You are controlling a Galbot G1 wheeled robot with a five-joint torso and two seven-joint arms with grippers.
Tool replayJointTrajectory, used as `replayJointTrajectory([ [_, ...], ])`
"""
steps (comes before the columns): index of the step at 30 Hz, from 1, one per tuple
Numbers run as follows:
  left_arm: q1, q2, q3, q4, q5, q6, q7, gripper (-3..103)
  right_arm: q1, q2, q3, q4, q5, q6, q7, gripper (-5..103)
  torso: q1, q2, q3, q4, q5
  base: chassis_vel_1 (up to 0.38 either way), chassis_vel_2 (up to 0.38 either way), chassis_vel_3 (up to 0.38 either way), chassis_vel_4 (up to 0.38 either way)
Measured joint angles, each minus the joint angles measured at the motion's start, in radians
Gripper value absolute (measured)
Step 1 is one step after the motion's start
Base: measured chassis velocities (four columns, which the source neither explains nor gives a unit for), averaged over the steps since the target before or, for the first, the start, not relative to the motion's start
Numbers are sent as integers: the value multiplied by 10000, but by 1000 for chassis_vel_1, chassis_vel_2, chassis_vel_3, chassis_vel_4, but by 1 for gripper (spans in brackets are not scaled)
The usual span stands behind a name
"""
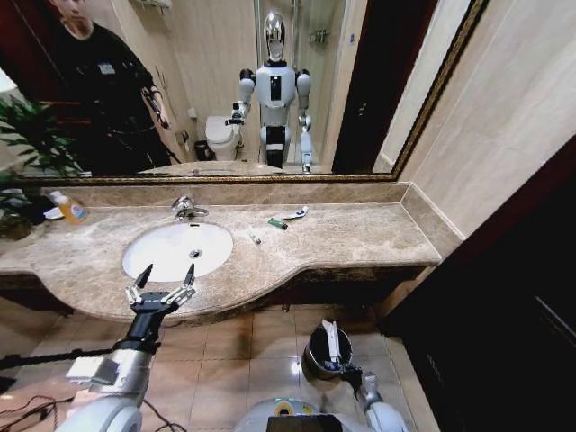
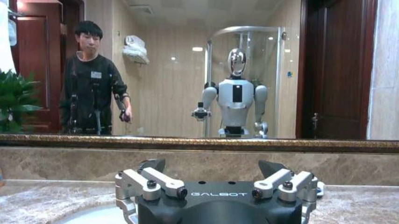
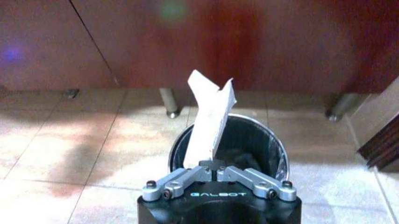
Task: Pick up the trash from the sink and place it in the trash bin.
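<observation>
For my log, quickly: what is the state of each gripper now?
Left gripper: open, empty, at the counter's front edge by the sink.
Right gripper: closed on a long white wrapper, over the trash bin.

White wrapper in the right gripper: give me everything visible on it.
The long white wrapper is a flat, narrow strip, papery or thin plastic by its look, with a ragged, notched top end. It stands nearly upright, leaning slightly, its lower end pinched between the shut fingers of the right gripper. It hangs right above the open mouth of the trash bin on the tiled floor, not yet released. The head view shows it as a pale strip over the bin's dark interior. No print is legible.
</observation>
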Motion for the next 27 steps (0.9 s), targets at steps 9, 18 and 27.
replayJointTrajectory([
  [9,0,0,0,0,0,0,0,100,573,157,-61,-454,-675,-507,-95,0,0,0,0,1,2,0,0,0,0],
  [18,0,0,0,0,0,0,0,100,803,228,3,-1064,-1424,-363,-208,22,0,0,0,0,0,0,0,0,0],
  [27,0,0,0,0,0,0,0,100,783,216,-8,-986,-1167,-17,199,55,0,0,0,0,0,0,0,0,0],
])
